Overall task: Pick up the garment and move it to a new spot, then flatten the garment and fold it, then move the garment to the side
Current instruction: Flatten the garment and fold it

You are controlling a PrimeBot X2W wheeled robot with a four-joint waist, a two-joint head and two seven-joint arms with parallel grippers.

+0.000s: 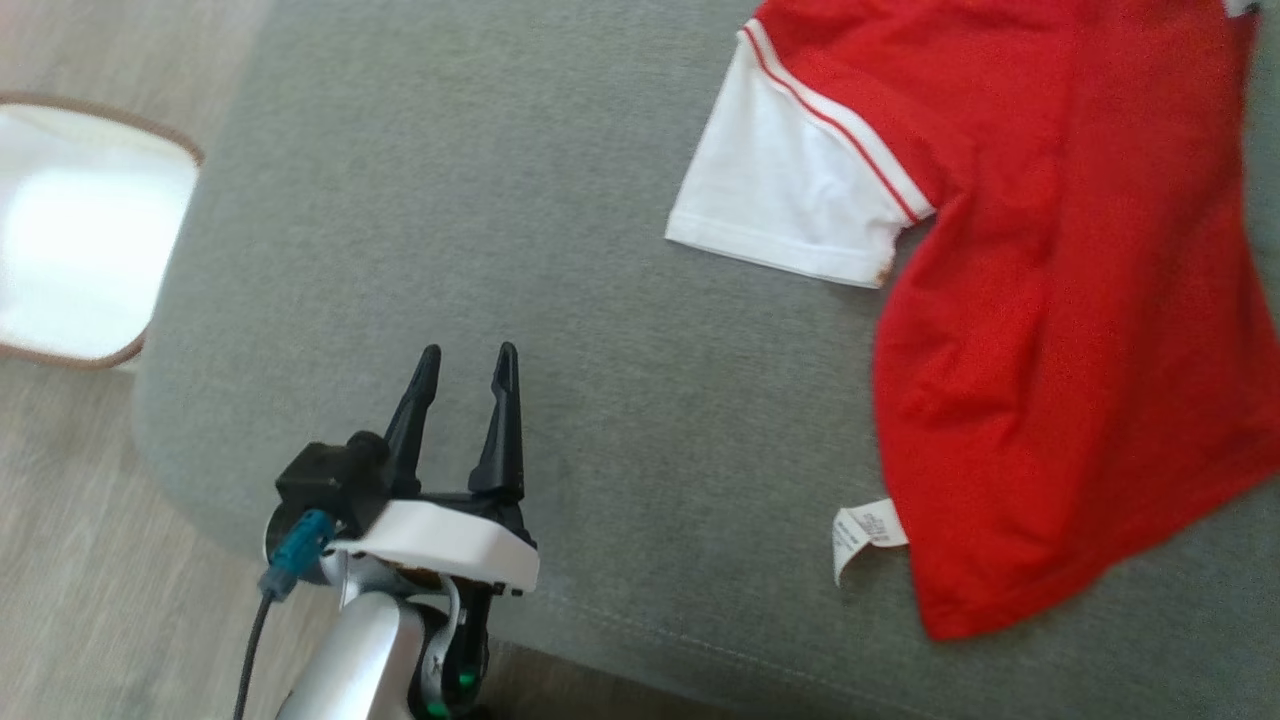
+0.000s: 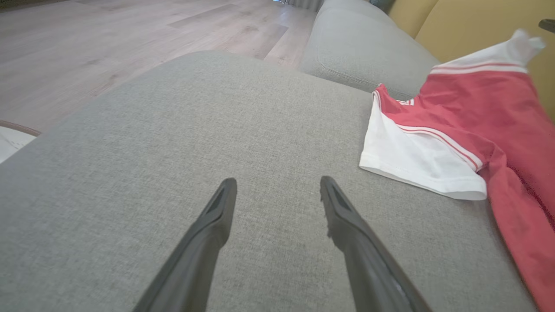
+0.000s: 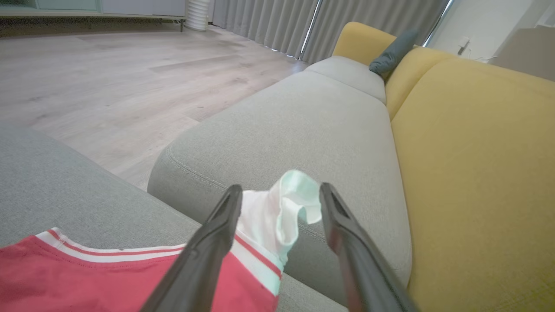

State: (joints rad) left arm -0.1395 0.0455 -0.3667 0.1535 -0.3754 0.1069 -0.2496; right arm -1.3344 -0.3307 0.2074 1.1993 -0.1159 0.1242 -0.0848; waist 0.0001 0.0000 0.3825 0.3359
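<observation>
- Low at the left of the head view: left tool (image 1: 468, 352) over the near left part of the grey sofa seat (image 1: 560, 200), fingers spread wide, nothing between them.
- Far right on that seat: red garment (image 1: 1050, 300), spread loosely and wrinkled, cut off by the right and far edges of the picture, well apart from the left tool.
- At the garment's left side: white sleeve (image 1: 790, 190) with red stripes, lying flat; at the near hem, a white label (image 1: 865, 530) sticking out.
- Left of the seat: wooden floor (image 1: 60, 560) and a white, brown-rimmed object (image 1: 90, 230), too bright to identify.
- From the left wrist: left tool (image 2: 277, 182) spread wide and empty above bare seat fabric (image 2: 151, 151); garment (image 2: 468, 104) off to the right, flat sleeve (image 2: 416, 160) nearest, yellow backrest (image 2: 468, 26) behind it.
- From the right wrist: right tool (image 3: 281, 187) with fingers wide apart; bunched sleeve (image 3: 277, 212) standing up between them, not squeezed, contact with either finger unclear.
- Near left in that view: red body of the garment (image 3: 86, 277) on the seat (image 3: 65, 195); beyond, a second grey cushion (image 3: 303, 117), yellow backrest (image 3: 477, 173), dark pillow (image 3: 392, 54), curtains (image 3: 282, 21).
</observation>
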